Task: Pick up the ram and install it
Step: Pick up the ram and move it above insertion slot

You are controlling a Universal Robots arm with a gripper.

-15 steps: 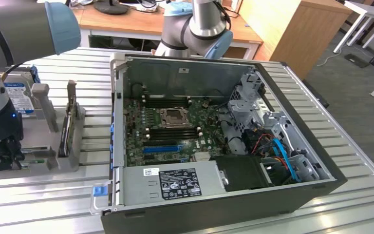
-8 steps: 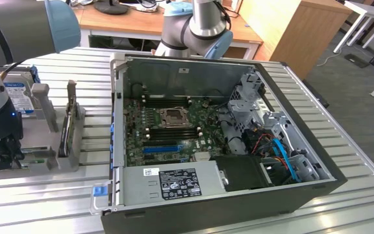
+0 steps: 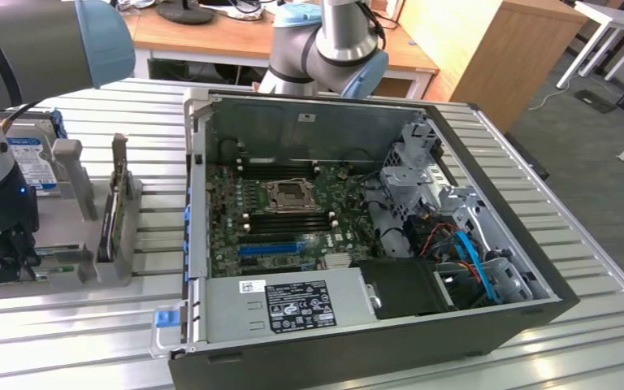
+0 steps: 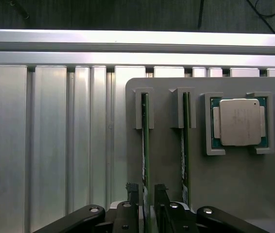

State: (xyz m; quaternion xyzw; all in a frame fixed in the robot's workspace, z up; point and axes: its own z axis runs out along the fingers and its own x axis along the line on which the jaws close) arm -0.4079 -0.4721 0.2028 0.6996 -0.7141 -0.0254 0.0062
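Two ram sticks stand on edge in slots of a grey holder (image 4: 225, 179). In the wrist view my gripper (image 4: 146, 190) straddles the nearer ram (image 4: 146, 145), one black finger (image 4: 132, 193) on each side, with a narrow gap showing on both sides. The jaws are open and low around the stick's end. The second ram (image 4: 185, 145) stands one slot over. In the exterior view my gripper (image 3: 6, 253) reaches down onto the holder (image 3: 84, 272) at the exterior view's left, beside the open computer case (image 3: 334, 114) with its motherboard (image 3: 279, 215).
A silver processor (image 4: 239, 121) lies in a pocket of the holder. A blue-labelled hard drive (image 3: 28, 158) stands behind my arm. The case holds a power supply (image 3: 290, 305), drive cages (image 3: 415, 162) and cables (image 3: 470, 252). Ribbed aluminium table (image 4: 40, 145) surrounds the holder.
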